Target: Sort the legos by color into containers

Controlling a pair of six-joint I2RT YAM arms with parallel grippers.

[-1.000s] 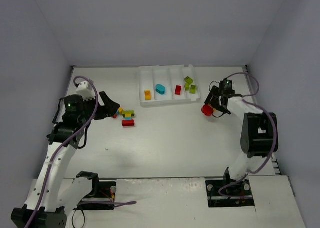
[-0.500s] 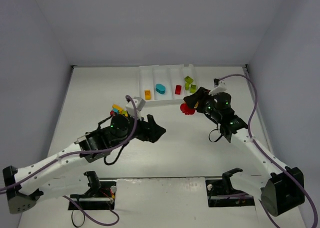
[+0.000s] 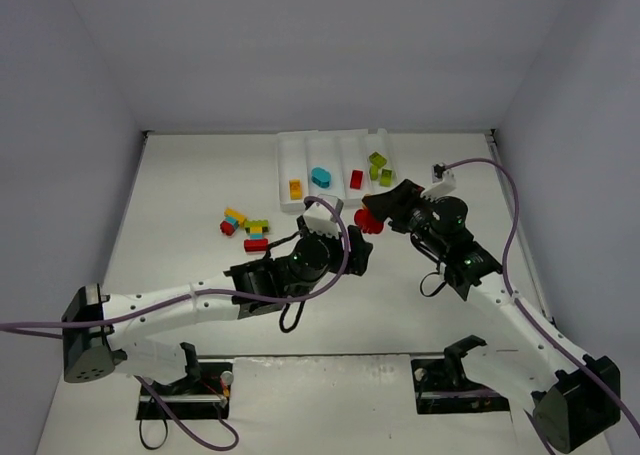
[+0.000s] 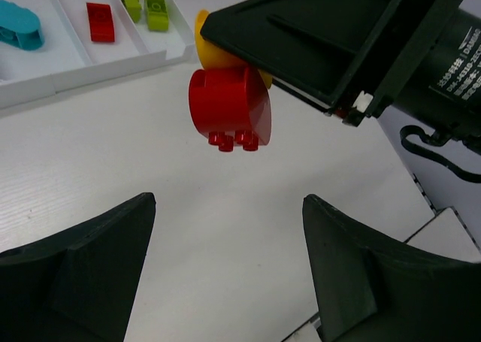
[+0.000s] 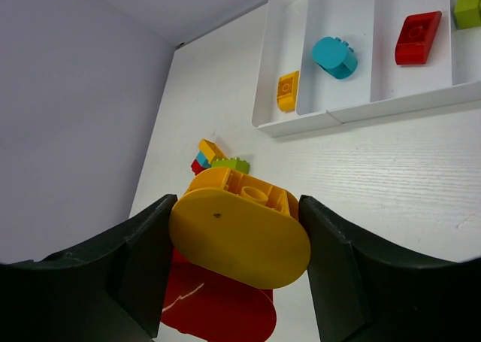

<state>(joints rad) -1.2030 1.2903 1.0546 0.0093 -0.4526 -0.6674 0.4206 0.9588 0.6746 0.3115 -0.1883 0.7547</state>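
Bare table point(image 3: 180, 175) is stretching from the left wall to a small scatter of loose bricks point(image 3: 250, 231), which are lying close to the tray. Near the middle, the left claw point(image 3: 350, 254) is hanging with its jaws spread wide and nothing between them, open tabletop showing beneath. The white tray point(image 3: 283, 175) is sitting near the far wall. Its four slots are holding, left to right, a yellow brick point(image 3: 295, 188), a rounded cyan brick point(image 3: 321, 177), a red brick point(image 3: 356, 179) and three green bricks point(image 3: 385, 176). Just in front of the tray, the right claw point(image 3: 375, 215) is pinching a stack point(image 4: 229, 105) in the air, a rounded yellow brick against a rounded red one with small studs showing.
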